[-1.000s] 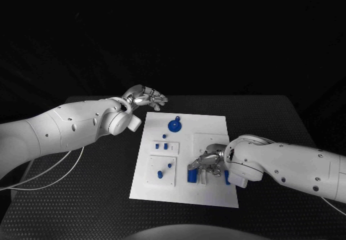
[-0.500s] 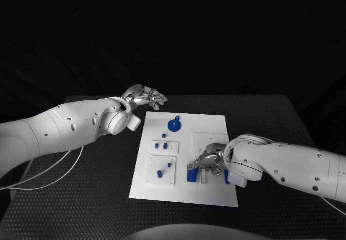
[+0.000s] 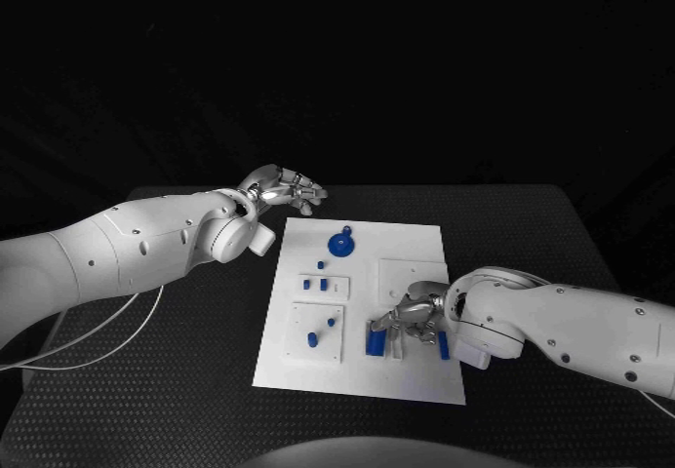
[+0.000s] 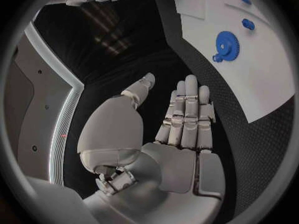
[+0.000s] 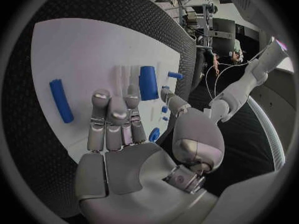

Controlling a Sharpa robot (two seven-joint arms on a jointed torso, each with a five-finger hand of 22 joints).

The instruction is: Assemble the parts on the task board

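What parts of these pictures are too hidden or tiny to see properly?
- Head view: the right hand covers part of the task board; whether its fingers touch the blue bar is unclear.
- Head view: the small blue pegs are too tiny to tell their shapes.
- Left wrist view: the circle's rim cuts off the board beyond the blue gear.

- Your table (image 3: pixel 535 234) looks matt black with a fine woven or ribbed texture, rough like mesh matting.
- Board (image 3: pixel 408 244) is smooth matt white, plastic-looking, flat finish with no glare.
- Gear (image 3: pixel 340 244) and the small parts (image 3: pixel 322 285) look like blue plastic, smooth, slightly satin.
- Blue bar (image 5: pixel 61 100) in your right wrist view: same smooth plastic look.
- Left hand (image 3: pixel 286 187): silver metal-look segments, semi-gloss, with paler pads.
- Right hand (image 3: pixel 408 317): same silver finish, catching highlights.
- Arms (image 3: pixel 127 253): glossy white hard shell, smooth, dotted with small dark screws.
- Cable (image 3: pixel 85 341) off your left arm: thin, white, smooth sheath.
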